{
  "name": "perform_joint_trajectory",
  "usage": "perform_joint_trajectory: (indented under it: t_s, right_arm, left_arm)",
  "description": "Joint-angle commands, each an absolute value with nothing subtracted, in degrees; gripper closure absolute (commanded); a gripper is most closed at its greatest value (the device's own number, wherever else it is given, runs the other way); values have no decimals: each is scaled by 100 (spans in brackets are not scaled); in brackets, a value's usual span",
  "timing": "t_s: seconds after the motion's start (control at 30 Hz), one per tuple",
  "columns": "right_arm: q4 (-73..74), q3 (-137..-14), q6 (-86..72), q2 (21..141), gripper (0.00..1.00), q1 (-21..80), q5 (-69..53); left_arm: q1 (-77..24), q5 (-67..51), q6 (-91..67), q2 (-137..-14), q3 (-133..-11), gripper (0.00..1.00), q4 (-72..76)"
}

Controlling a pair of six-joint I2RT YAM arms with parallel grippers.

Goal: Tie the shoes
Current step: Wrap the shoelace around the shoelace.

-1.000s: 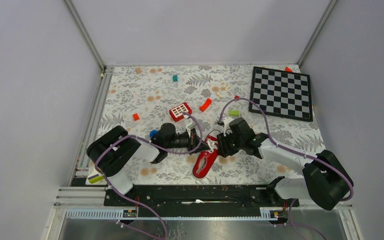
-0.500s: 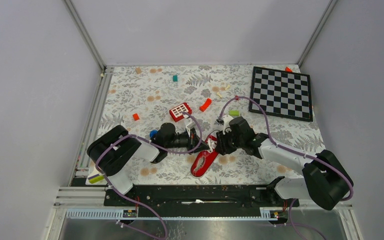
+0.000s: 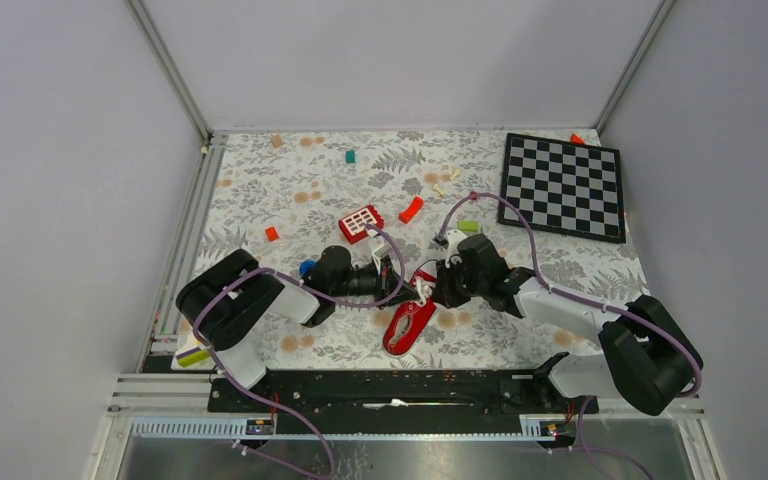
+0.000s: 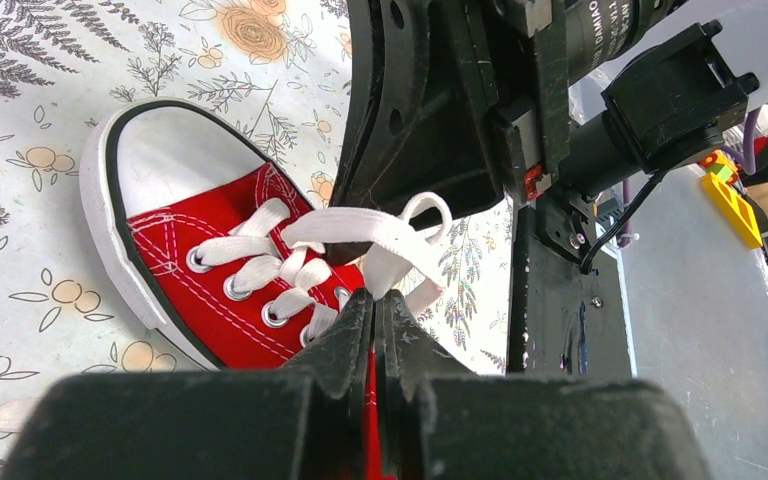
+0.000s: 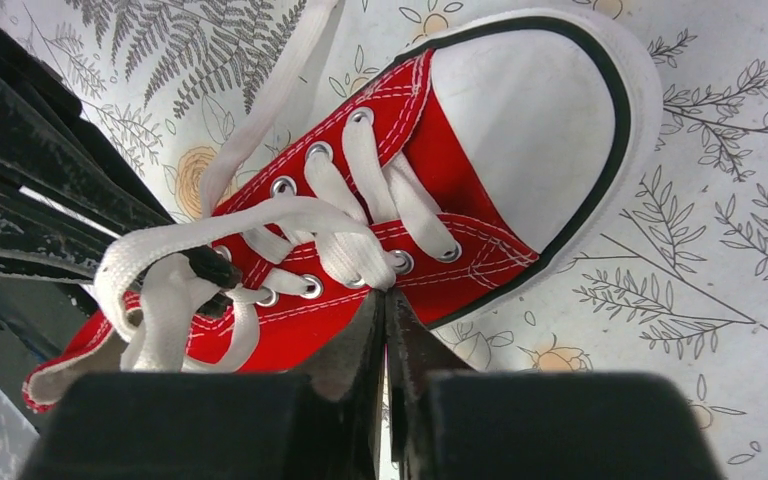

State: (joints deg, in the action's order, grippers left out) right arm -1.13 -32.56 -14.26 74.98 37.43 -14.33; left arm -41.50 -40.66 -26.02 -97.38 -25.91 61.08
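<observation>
The red sneaker (image 3: 408, 325) with its white toe cap lies on the flowered table between both arms, toe away from the near edge. In the left wrist view, my left gripper (image 4: 377, 297) is shut on a white lace (image 4: 360, 228) that loops above the shoe (image 4: 220, 290). In the right wrist view, my right gripper (image 5: 384, 297) is shut on a lace strand at the eyelets of the shoe (image 5: 460, 190), and a lace loop (image 5: 220, 228) stretches to its left. From above, the left gripper (image 3: 397, 283) and right gripper (image 3: 430, 290) nearly meet over the shoe's laces.
A chessboard (image 3: 563, 185) lies at the back right. A red block with white squares (image 3: 361, 222), a curved red-orange piece (image 3: 412, 209), a green block (image 3: 469, 227) and a small red cube (image 3: 272, 233) are scattered behind the arms. A black rail runs along the near edge.
The right gripper's fingers have closed over the shoe's laces. The shoe shifted slightly. The left arm has held still.
</observation>
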Motion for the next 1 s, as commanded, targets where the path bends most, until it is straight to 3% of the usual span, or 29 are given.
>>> perform_joint_trajectory:
  t_s: [0.0,0.4,0.97]
  right_arm:
    - [-383,-3127,-1587,7416,100,3744,-1570]
    - [-193,-2783,-2326,6717,100,3833,-1870]
    - [-81,-3271,-2470,6975,100,3951,-1702]
  left_arm:
    - [-4121,-4246,-2634,-9756,-2785,100,6651]
    - [-4113,-4237,-2687,-9793,-2773,100,6730]
    - [-4103,-4272,-2799,-9836,-2725,100,6894]
